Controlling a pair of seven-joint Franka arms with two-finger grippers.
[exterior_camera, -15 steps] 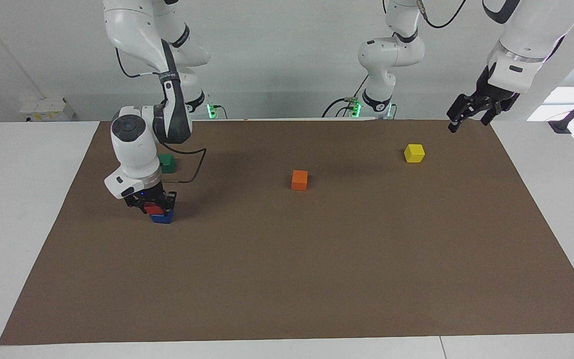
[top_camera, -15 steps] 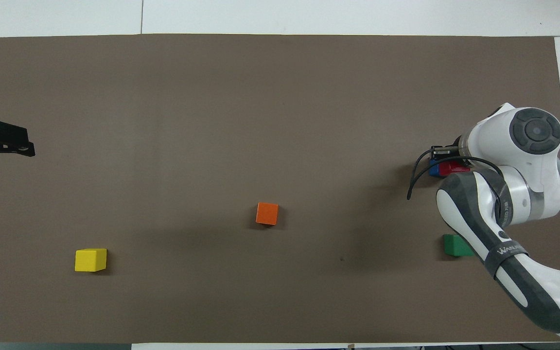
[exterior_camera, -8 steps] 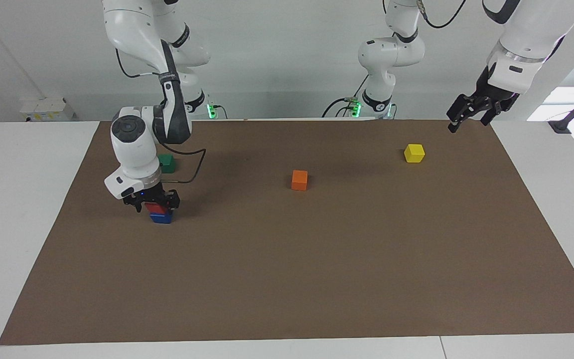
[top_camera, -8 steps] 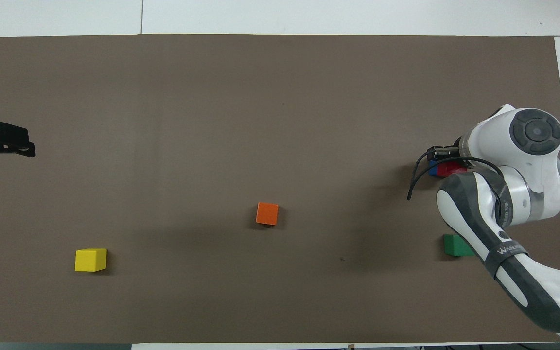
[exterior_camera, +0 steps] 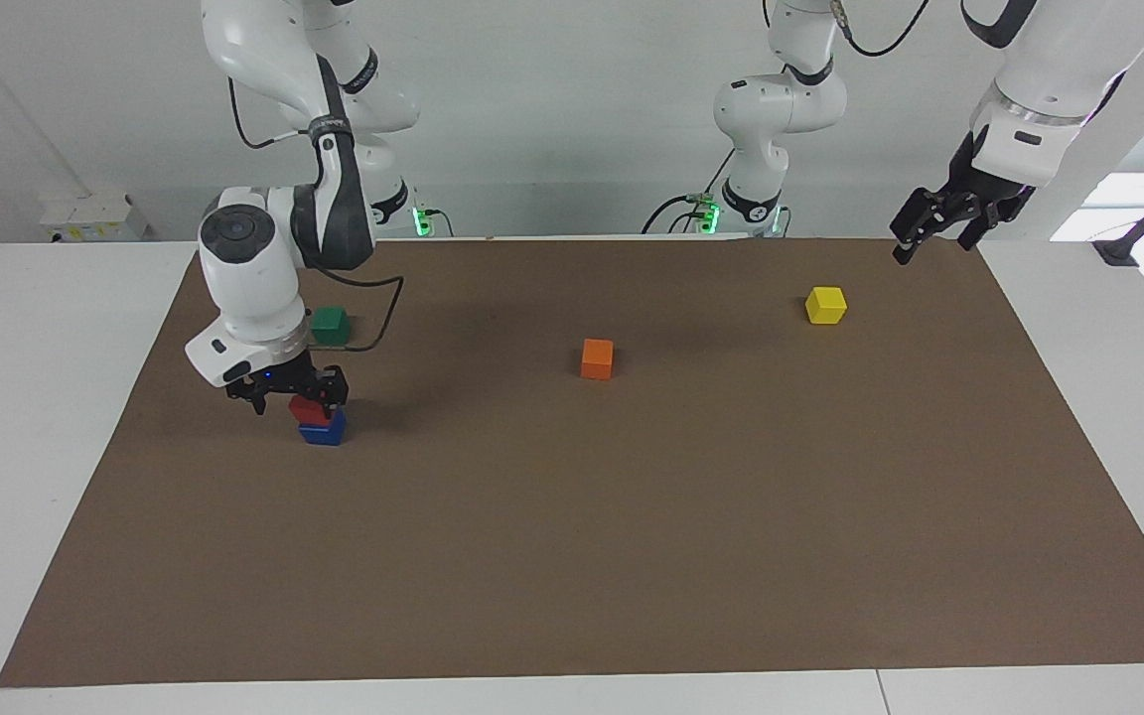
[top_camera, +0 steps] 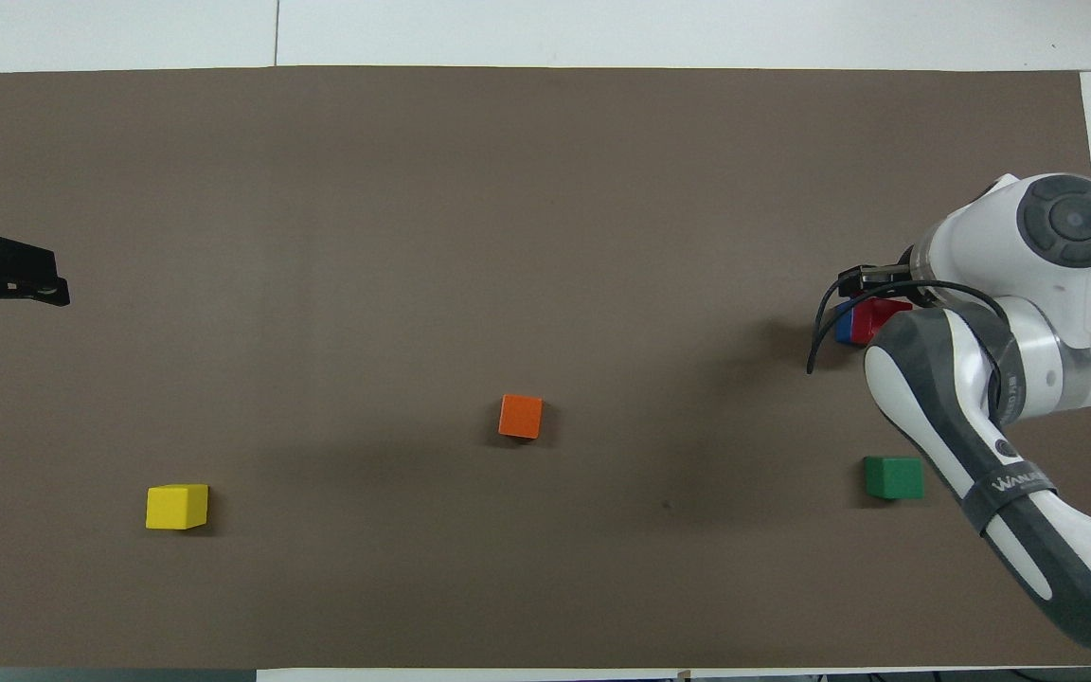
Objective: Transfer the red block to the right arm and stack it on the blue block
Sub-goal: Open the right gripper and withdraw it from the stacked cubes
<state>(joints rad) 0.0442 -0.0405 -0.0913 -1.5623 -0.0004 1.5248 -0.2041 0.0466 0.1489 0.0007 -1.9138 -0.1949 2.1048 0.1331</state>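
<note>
Red block (exterior_camera: 309,408) sits on the blue block (exterior_camera: 322,432), your right claw (exterior_camera: 288,394) spread just above it. Your left claw (exterior_camera: 939,220) waits spread over the table's (exterior_camera: 572,556) edge.

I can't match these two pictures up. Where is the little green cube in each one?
Facing view: the green block sits in the upper left part, just above the red block stacked on the blue block.
Overhead view: the green block sits at lower right, below that stack.
Shared landmark: the orange block near the middle of the brown mat.
</note>
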